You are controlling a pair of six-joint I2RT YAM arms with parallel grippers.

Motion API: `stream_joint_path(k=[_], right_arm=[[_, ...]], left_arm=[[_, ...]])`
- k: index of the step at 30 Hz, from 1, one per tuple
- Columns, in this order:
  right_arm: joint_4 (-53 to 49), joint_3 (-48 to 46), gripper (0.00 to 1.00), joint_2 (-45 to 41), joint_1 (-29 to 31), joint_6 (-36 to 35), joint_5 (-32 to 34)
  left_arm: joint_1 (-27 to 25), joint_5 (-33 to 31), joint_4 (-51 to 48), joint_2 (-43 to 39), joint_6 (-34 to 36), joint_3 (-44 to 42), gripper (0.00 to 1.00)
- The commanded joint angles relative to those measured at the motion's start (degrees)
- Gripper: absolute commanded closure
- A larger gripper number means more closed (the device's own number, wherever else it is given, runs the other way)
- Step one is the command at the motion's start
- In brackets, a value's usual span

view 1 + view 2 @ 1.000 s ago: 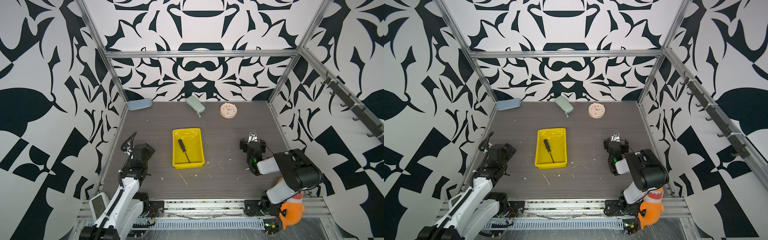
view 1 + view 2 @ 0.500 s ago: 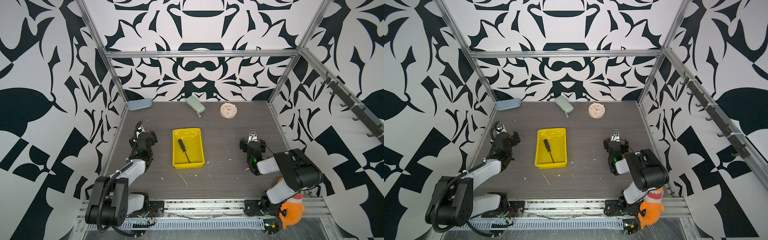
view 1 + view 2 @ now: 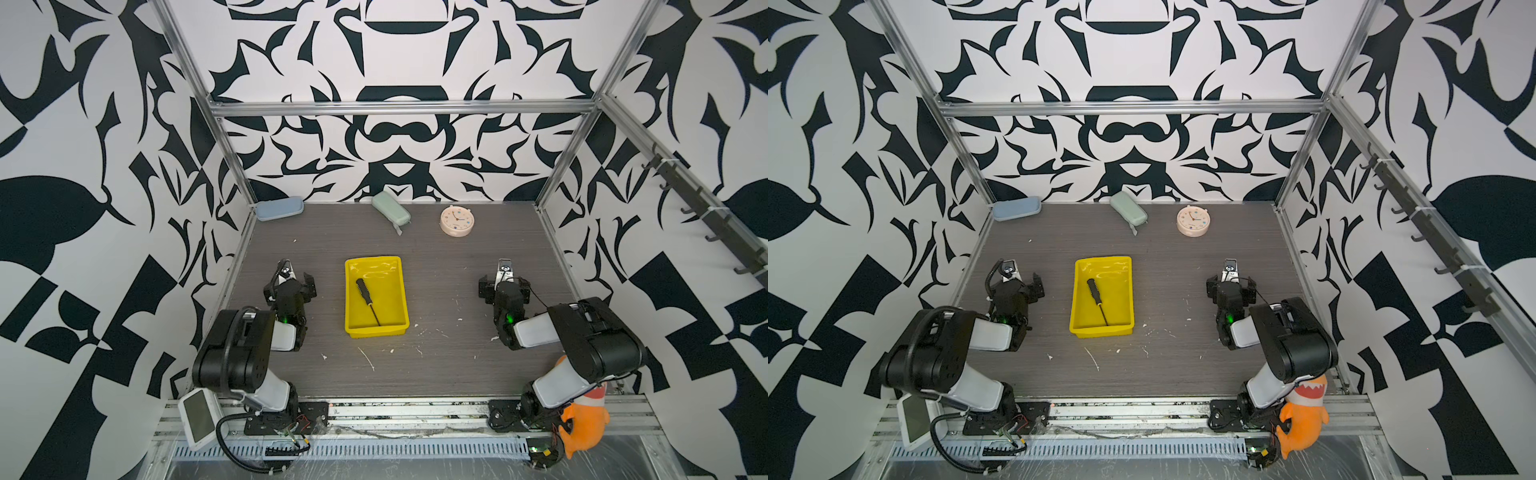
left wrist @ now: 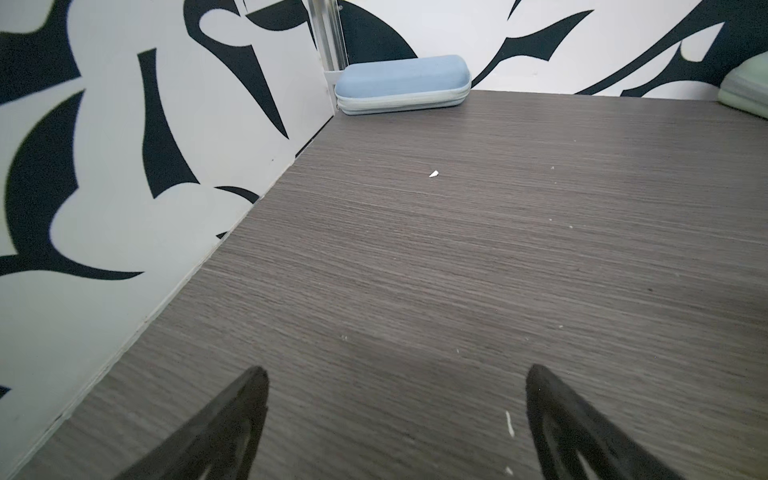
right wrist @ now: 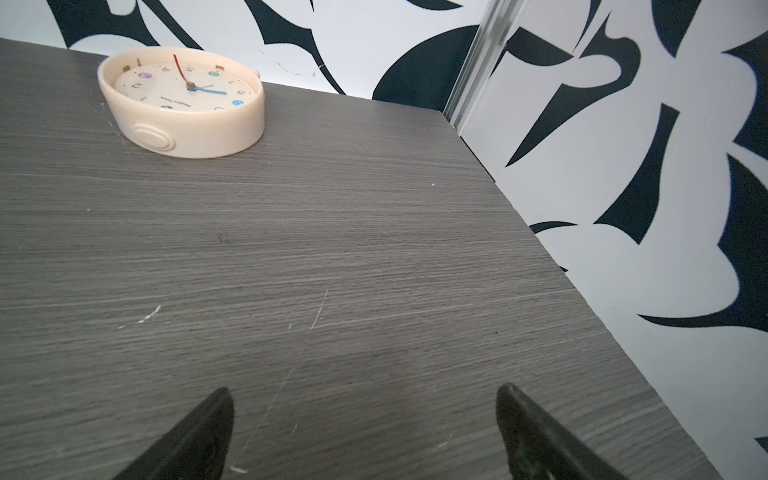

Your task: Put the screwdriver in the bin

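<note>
The left arm has folded back since a second ago. It lay stretched low along the table then, and now it sits tucked up left of the bin, mirroring the right arm, which has not budged.

And there it is: the slim black-handled screwdriver with the thin dark shaft [image 3: 368,301] lies flat on the floor of the shallow bright yellow plastic bin [image 3: 350,291], seen in both top views. Its handle points toward the bin's far wall and its tip toward the near wall, slightly aslant, with nothing touching it.

The left gripper [image 4: 395,374] hangs left of the bin, well apart from it. Its jaws are spread wide over bare grey wood-grain table [image 4: 457,249], with nothing between them. The right gripper [image 5: 361,390] sits right of the bin, farther off, also spread and empty.

That reads as a parked pose: both grippers are pulled clear so neither can nudge the bin or drag the tool back out. By my judgement the job is done.

Beyond the bin's far wall, a pale blue oblong zip case [image 3: 279,208], a pale green oblong case [image 3: 390,210] and a round cream alarm clock [image 3: 457,221] sit along the back, out of play.
</note>
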Motion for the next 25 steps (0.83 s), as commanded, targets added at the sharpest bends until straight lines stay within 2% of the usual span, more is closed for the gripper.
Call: stream_joint_path(k=[1, 2, 3, 16, 18, 21, 25], right_arm=[[1.2, 1.3, 0.00, -1.3, -0.3, 0.4, -0.1], [1.2, 1.2, 0.00, -1.2, -0.3, 0.4, -0.1], [1.2, 1.2, 0.00, -1.2, -0.3, 0.4, 0.0], [1.1, 1.4, 0.00, -1.2, -0.3, 0.5, -0.2], [0.1, 1.9, 0.00, -1.1, -0.9, 1.2, -1.2], [-3.6, 3.0, 0.00, -1.9, -3.4, 2.7, -6.2], [-2.3, 2.2, 0.00, -2.1, -3.6, 2.1, -5.8]], left_arm=[[0.5, 0.7, 2.3, -1.6, -0.8, 1.3, 0.01], [0.6, 0.9, -3.1, -2.3, -1.3, 3.3, 0.01], [1.8, 2.7, -3.8, -1.5, -1.6, 4.2, 0.01], [2.5, 3.4, -3.4, -1.6, -2.2, 3.9, 0.01], [2.5, 3.4, -3.4, -1.6, -2.1, 3.9, 0.01], [2.5, 3.4, -3.4, -1.5, -2.1, 3.9, 0.01], [2.5, 3.4, -3.4, -1.6, -2.1, 3.9, 0.01]])
